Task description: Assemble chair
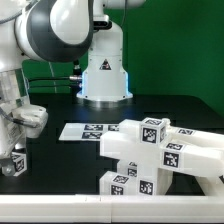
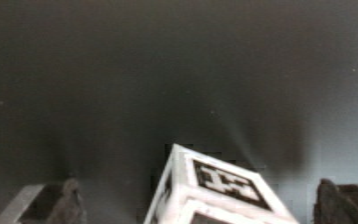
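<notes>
Wide apart and empty, the jaws of the arm's two-finger gripper (image 2: 190,200) show in the wrist view as two dark fingers (image 2: 48,203) at either edge, with open space between them. Between those fingers a white blocky plastic piece bearing a black-and-white square tag (image 2: 217,184) rises from the dark tabletop (image 2: 176,70); neither finger touches it. Whether this is a loose piece or a corner of the larger cluster cannot be told from that view.

In the exterior view the landmark is the thin flat white marker board (image 1: 80,131), lying on the black table (image 1: 45,112). Just beside the board, toward the exterior view's right and nearer the camera, sits the chair's cluster of white blocky plastic parts (image 1: 150,150), bars and cubes bunched together, some faces carrying square tags. Toward the exterior view's left of the board, near the picture's edge, a small white tagged cube (image 1: 17,161) stands apart from the cluster. Above that cube hangs a grey, blurred part of the large glossy white robot arm (image 1: 60,30); the gripper itself is hard to make out there. Behind the board, well apart from it, stands the arm's white base (image 1: 104,72) against a green backdrop (image 1: 180,50).
</notes>
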{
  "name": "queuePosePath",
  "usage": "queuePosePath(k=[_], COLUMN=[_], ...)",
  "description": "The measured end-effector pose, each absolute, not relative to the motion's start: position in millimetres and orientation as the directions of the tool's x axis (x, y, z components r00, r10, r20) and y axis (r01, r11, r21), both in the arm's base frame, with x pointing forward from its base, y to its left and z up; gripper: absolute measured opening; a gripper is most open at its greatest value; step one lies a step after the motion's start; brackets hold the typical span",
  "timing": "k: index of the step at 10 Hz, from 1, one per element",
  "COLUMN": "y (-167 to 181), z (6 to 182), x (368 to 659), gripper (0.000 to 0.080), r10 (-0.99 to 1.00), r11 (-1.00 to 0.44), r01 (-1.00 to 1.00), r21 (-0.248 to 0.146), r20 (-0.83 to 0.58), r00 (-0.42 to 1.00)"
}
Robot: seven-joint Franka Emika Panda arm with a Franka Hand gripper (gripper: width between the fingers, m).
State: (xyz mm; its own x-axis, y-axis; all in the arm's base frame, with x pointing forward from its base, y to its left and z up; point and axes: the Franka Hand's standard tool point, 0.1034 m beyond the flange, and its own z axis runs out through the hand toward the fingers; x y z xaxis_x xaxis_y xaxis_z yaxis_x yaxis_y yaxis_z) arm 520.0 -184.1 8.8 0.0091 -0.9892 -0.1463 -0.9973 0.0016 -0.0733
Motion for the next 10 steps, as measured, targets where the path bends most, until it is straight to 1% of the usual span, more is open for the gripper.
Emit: queuePosePath(k=[2,3,4,5,6,7,8,9,10], y=[-184,-184,-185,-183,-169,-148,-137,-135,-138], z=[8.6,8.6,8.6,9.1,16.4,29.1,38.7,43.8,42.0], x=[520,520,520,520,518,507,497,497,496], gripper=[0.0384,0.0384,0.0279,0.0279,0.0279,0.0279,0.0279,0.0279,0.028], r10=[-0.989,-0.989,-0.989,-0.989,-0.984,-0.976,-0.957,-0.927,-0.899], r11=[0.002,-0.003,-0.021,-0.022,-0.08,-0.135,-0.239,-0.346,-0.413], r01=[-0.997,-0.997,-0.997,-0.997,-0.993,-0.986,-0.965,-0.931,-0.903], r21=[-0.073,-0.073,-0.076,-0.076,-0.088,-0.099,-0.111,-0.113,-0.118], r20=[-0.146,-0.146,-0.144,-0.145,-0.151,-0.156,-0.144,-0.113,-0.104], r00=[0.009,0.013,0.032,0.033,0.093,0.15,0.254,0.358,0.425])
